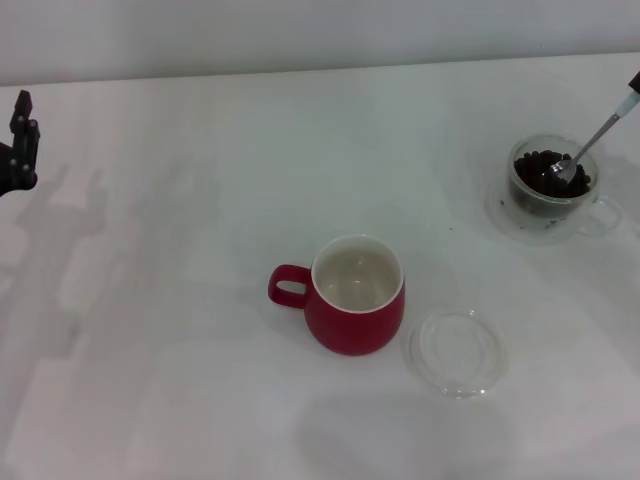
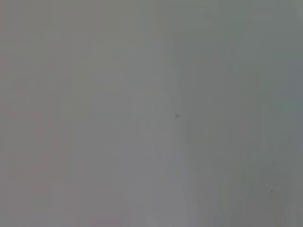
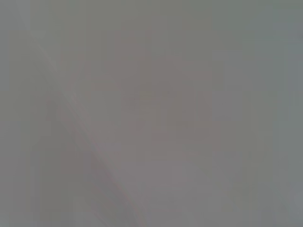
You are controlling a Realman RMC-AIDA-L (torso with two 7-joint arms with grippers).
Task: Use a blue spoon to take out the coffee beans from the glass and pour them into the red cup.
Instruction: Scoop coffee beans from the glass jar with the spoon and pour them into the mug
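The red cup [image 1: 358,296] stands mid-table in the head view, its white inside bare and its handle pointing left. At the far right sits the glass [image 1: 548,188], filled with dark coffee beans [image 1: 540,170]. The blue spoon [image 1: 590,145] slants down into the glass, its metal bowl resting among the beans. Its pale handle rises to the picture's right edge, where a dark tip of my right gripper [image 1: 634,82] holds it. My left gripper [image 1: 20,140] hangs at the far left edge, away from everything. Both wrist views show only blank grey surface.
A flat clear glass dish [image 1: 455,352] lies just right of the red cup, toward the front. The white table [image 1: 180,300] runs back to a pale wall.
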